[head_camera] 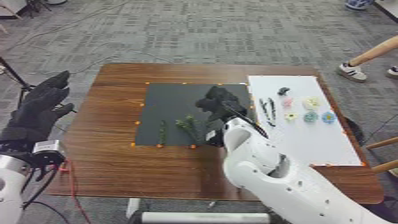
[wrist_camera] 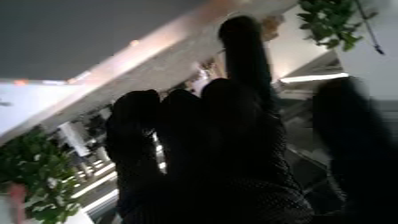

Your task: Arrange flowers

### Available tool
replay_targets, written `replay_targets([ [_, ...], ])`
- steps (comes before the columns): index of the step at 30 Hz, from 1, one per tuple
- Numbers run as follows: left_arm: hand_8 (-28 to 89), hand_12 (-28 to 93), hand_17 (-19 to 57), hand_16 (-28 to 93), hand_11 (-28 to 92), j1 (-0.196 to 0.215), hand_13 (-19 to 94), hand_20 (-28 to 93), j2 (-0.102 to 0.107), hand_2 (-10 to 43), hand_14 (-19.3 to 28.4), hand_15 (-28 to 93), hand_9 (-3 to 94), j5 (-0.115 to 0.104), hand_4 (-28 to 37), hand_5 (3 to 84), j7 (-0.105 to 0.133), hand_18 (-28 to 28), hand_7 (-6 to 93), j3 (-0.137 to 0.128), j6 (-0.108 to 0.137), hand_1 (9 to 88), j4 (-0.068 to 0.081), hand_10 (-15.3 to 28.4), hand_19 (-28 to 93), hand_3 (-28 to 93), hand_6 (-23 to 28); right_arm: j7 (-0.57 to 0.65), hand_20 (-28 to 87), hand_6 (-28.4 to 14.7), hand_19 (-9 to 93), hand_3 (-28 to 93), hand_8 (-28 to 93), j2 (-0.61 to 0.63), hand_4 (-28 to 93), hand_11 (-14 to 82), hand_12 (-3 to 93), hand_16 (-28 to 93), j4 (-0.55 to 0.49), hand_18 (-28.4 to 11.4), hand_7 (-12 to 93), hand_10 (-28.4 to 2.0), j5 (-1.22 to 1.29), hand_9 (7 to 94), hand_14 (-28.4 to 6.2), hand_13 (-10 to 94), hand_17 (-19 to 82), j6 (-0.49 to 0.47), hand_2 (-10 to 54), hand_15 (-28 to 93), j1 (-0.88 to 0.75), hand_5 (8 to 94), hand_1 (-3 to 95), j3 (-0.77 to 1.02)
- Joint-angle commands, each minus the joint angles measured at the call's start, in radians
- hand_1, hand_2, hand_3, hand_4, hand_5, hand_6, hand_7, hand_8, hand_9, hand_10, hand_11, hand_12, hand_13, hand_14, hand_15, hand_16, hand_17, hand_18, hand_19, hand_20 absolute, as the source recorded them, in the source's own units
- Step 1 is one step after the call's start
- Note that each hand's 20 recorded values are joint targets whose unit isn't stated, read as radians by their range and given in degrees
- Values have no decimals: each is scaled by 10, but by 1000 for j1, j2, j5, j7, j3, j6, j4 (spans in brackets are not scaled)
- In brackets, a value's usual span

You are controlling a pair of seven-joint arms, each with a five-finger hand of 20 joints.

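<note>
Stems (head_camera: 163,132), green, on near part of black mat (head_camera: 169,100); flower heads (head_camera: 310,116) on white mat (head_camera: 329,147) at right; left hand (head_camera: 37,105) open beside table (head_camera: 111,125); right hand (head_camera: 216,104) over black mat, fingers mostly curled, nothing visible in grasp.

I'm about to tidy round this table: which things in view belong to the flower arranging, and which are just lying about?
Seemingly for the job:
green stems on the black mat
flower heads and, probably, slim tools on the white sheet

Apparently just lying about:
red cable by the table
blue-and-white container on the floor
</note>
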Motion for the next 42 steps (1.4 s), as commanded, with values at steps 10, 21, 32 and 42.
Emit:
replay_targets([
  [10, -99, 208, -182, 8, 83, 29, 0, 94, -15, -90, 76, 227, 93, -3, -283, 167, 1, 170, 190, -21, 5, 254, -14, 65, 326, 666, 10, -224, 485, 5, 697, 932, 39, 236, -66, 492, 745, 538, 9, -219, 326, -130, -55, 570, -147, 497, 167, -72, 97, 760, -34, 714, 329, -85],
  [21, -99, 207, -180, 6, 81, 32, 0, 94, -18, -89, 76, 229, 94, -5, -283, 168, 3, 169, 189, -22, 10, 253, -16, 66, 325, 665, 10, -292, 494, 3, 689, 932, 43, 220, -69, 495, 743, 520, 15, -222, 297, -128, -56, 585, -152, 505, 166, -135, 88, 771, -6, 758, 319, -116],
  [32, -99, 207, -181, 5, 82, 19, 0, 95, -13, -90, 76, 228, 93, -6, -283, 168, 2, 170, 189, -11, 11, 253, -11, 65, 325, 666, 10, -290, 499, 3, 692, 932, 38, 153, -85, 495, 746, 509, 44, -223, 290, -128, -56, 588, -154, 510, 168, -135, 77, 779, 25, 760, 317, -155],
  [42, -99, 207, -181, 6, 81, 29, 0, 95, -14, -89, 75, 227, 93, -10, -283, 168, 4, 170, 189, -16, 9, 252, -15, 65, 325, 666, 10, -269, 500, 1, 697, 932, 39, 129, -95, 495, 747, 504, 79, -221, 287, -128, -55, 590, -154, 516, 172, -113, 76, 784, 31, 758, 316, -161],
])
